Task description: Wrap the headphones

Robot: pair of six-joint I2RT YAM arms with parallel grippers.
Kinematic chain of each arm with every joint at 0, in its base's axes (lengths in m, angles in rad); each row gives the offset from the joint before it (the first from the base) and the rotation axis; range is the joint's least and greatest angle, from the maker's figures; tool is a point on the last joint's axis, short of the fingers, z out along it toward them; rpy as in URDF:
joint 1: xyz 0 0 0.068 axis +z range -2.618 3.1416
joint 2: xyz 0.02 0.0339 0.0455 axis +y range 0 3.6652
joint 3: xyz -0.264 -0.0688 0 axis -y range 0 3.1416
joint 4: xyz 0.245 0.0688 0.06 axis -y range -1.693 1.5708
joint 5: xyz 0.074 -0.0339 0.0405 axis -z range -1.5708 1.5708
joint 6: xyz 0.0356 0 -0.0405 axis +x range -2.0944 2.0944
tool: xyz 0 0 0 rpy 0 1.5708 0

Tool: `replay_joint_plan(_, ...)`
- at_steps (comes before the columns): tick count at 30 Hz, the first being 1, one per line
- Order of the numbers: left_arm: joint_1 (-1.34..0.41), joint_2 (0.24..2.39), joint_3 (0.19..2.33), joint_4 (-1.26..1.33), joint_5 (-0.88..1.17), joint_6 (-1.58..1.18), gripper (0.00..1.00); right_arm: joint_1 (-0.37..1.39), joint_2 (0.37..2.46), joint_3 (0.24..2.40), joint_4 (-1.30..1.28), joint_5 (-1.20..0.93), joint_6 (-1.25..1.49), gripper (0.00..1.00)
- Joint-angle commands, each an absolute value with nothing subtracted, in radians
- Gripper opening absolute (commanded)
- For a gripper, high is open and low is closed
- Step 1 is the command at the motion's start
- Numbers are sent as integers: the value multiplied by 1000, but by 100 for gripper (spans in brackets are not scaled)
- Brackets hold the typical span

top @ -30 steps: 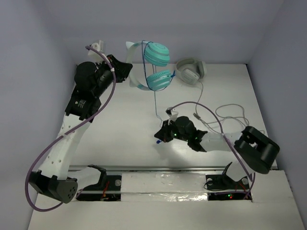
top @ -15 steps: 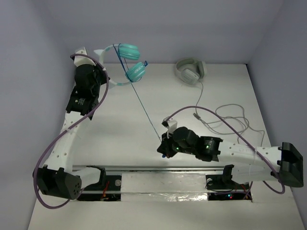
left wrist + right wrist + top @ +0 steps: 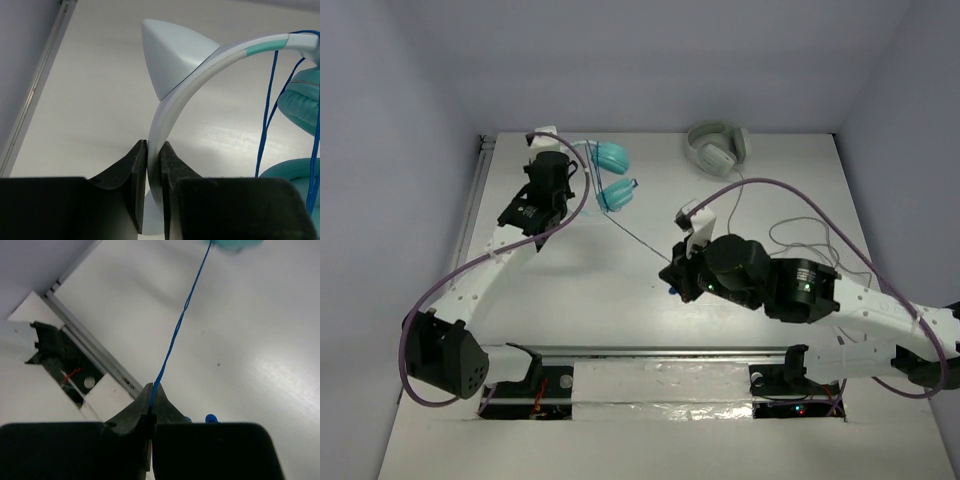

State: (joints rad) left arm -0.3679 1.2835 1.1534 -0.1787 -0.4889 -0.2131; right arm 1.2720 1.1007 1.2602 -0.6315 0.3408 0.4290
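The teal headphones (image 3: 612,176) hang above the back left of the table, ear cups to the right of my left gripper (image 3: 564,166). That gripper is shut on the pale headband (image 3: 172,95), which carries a pointed cat-ear. The thin blue cable (image 3: 640,237) runs taut from the ear cups up to my right gripper (image 3: 672,283), which is shut on it. In the right wrist view the cable (image 3: 179,325) leaves the closed fingertips and runs to a teal cup at the top edge. Loops of blue cable (image 3: 265,125) hang beside a teal cup (image 3: 300,100) in the left wrist view.
Larger grey-white headphones (image 3: 718,148) lie at the back right, their grey cable (image 3: 800,240) looping over the right side of the table. A metal rail (image 3: 650,352) runs along the near edge by the arm bases.
My left gripper has brought the headphones down and toward the near edge, lower over the table. My right gripper has shifted a little right and back, keeping the blue cable taut.
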Motion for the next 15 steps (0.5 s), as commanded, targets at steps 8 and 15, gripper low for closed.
replay_joint_plan(8,-526,1313,1063,-227,-433,-126,0,1270,1186,1443,-646,640,218,0)
replay_joint_plan(15,-690,1312,1025,-291,-443,-74,0,1125,1232,1422,-505,672,69,0)
